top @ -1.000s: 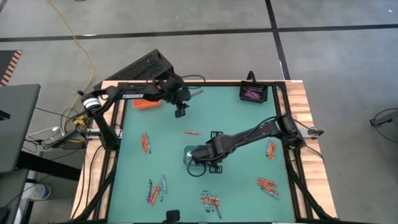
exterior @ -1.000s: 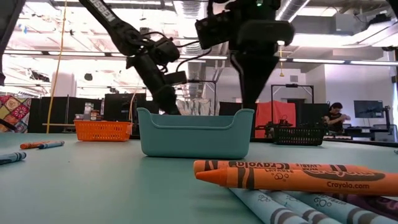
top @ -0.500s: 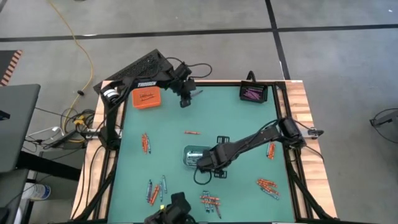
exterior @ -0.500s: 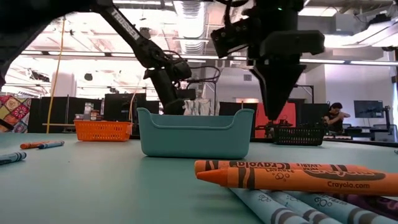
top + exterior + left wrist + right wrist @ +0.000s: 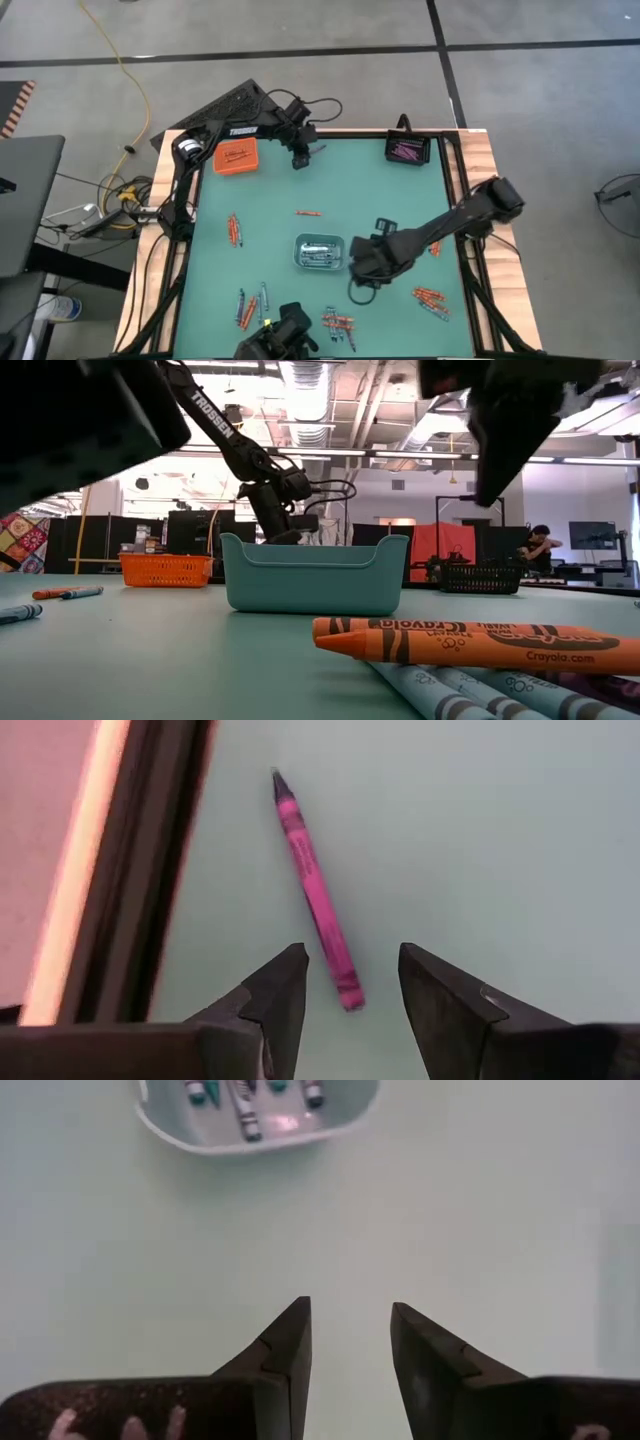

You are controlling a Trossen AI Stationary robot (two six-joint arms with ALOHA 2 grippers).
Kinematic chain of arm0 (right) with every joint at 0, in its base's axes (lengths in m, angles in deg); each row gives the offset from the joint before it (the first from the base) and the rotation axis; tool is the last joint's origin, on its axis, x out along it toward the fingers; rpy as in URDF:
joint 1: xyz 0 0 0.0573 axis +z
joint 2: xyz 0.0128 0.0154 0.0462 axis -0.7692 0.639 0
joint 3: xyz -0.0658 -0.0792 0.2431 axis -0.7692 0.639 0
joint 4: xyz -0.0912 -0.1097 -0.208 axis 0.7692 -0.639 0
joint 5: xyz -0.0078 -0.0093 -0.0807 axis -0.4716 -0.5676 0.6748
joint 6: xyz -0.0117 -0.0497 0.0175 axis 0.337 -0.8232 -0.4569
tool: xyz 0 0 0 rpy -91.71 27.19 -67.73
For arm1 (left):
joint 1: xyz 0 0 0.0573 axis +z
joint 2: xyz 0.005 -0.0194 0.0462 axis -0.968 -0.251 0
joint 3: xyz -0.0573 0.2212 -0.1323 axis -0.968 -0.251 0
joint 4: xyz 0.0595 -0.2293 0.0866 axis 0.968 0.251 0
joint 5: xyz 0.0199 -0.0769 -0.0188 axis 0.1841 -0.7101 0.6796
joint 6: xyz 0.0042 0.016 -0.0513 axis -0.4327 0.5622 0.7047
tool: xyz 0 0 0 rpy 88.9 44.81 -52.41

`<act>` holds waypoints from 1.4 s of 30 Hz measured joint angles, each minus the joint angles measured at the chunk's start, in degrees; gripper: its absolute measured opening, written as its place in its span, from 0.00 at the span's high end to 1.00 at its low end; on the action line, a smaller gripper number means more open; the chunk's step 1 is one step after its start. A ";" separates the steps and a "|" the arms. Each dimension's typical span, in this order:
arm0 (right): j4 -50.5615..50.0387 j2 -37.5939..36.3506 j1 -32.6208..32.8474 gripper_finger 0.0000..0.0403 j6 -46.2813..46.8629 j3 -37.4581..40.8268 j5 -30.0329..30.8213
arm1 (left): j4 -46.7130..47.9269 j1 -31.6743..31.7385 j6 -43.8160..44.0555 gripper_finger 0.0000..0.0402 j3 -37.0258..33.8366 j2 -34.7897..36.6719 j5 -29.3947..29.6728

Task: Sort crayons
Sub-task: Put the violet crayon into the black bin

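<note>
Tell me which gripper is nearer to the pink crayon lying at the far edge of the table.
Left. The left gripper hangs right over the pink crayon, fingers open on either side of its end. The right gripper is far off, beside the clear tray mid-table.

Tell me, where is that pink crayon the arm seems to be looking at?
The pink crayon lies flat on the green table near its far edge, just ahead of the left gripper's open fingers, between the orange tray and the black tray.
</note>
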 joint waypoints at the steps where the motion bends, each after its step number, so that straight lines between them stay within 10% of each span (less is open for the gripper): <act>1: 0.13 -1.31 0.59 0.67 1.41 1.10 0.75 | 0.54 -0.13 0.01 0.63 0.33 -0.42 0.58; 10: -0.31 -8.84 5.01 0.67 10.00 5.83 7.09 | 10.56 -0.39 0.47 0.67 8.01 -6.79 2.31; 18: -0.31 -9.36 6.83 0.67 10.41 5.81 9.50 | 13.93 -0.69 -0.31 0.97 11.67 -7.44 1.97; 42: -10.72 -12.43 8.10 0.67 12.19 5.77 22.52 | 16.38 -6.93 -2.85 1.00 11.58 0.66 2.12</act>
